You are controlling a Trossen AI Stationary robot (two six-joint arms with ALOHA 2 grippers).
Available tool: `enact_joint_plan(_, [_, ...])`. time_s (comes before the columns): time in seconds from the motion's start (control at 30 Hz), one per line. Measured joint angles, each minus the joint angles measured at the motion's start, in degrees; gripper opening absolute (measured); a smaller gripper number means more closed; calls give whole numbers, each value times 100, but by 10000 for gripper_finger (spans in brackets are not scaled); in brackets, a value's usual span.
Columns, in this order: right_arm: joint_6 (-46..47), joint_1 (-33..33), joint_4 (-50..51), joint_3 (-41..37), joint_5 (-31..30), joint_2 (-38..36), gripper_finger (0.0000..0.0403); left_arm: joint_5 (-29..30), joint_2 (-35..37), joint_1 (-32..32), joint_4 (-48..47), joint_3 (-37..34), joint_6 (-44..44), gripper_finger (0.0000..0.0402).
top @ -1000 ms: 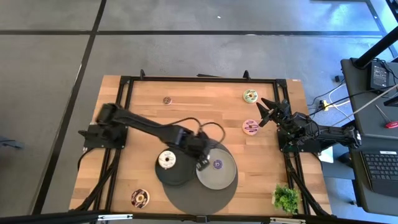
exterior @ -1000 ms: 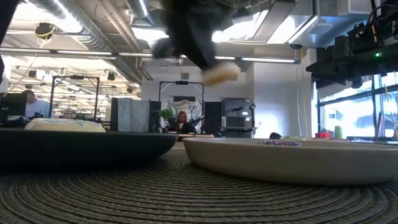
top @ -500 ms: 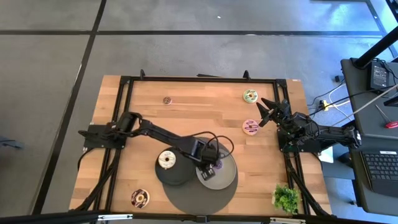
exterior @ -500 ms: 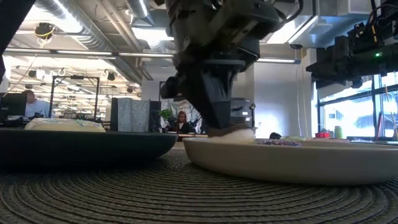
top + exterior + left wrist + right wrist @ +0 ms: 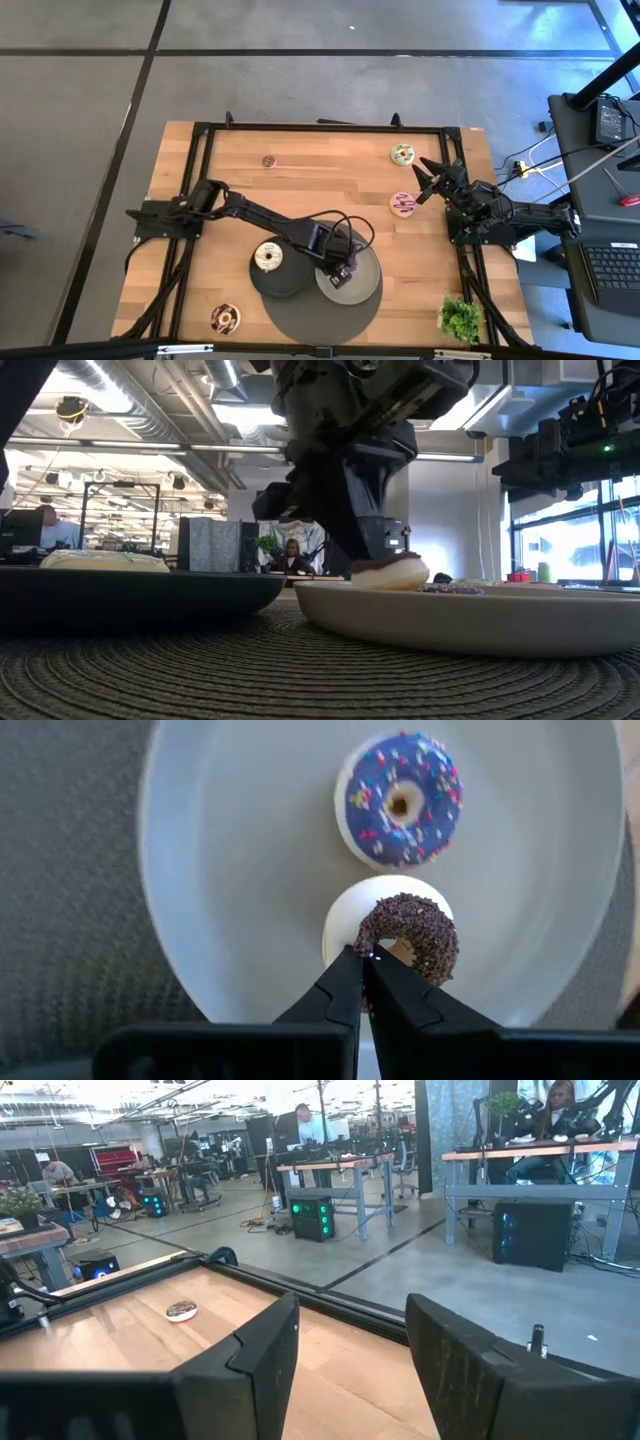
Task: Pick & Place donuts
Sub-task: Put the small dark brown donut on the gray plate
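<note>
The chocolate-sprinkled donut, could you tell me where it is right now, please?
The chocolate-sprinkled donut is on the light grey plate, pinched by the left gripper, right beside the purple donut; in the high view that plate lies near the table's front middle.

Robotics lab / open-plan tech workspace. Polished concrete floor (image 5: 80, 150) around wooden desk (image 5: 330, 175). Beyond desk: rows of workbenches (image 5: 350, 1165), people seated at monitors (image 5: 560, 1105), PC tower with green LEDs (image 5: 312, 1218), exposed ceiling ducts (image 5: 110, 390), strip lights.

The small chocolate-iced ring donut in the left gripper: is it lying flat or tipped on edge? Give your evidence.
Nearly flat: the chocolate-iced donut lies on the pale grey plate, pinched by the left gripper.
</note>
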State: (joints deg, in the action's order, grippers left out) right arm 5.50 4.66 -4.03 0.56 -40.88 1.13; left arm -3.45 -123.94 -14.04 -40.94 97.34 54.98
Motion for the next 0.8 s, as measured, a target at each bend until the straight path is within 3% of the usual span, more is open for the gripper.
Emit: enact_joint_plan(0.8, [2,-1,0,0,-2,0,186,-96,-162,2,220,2,112,34])
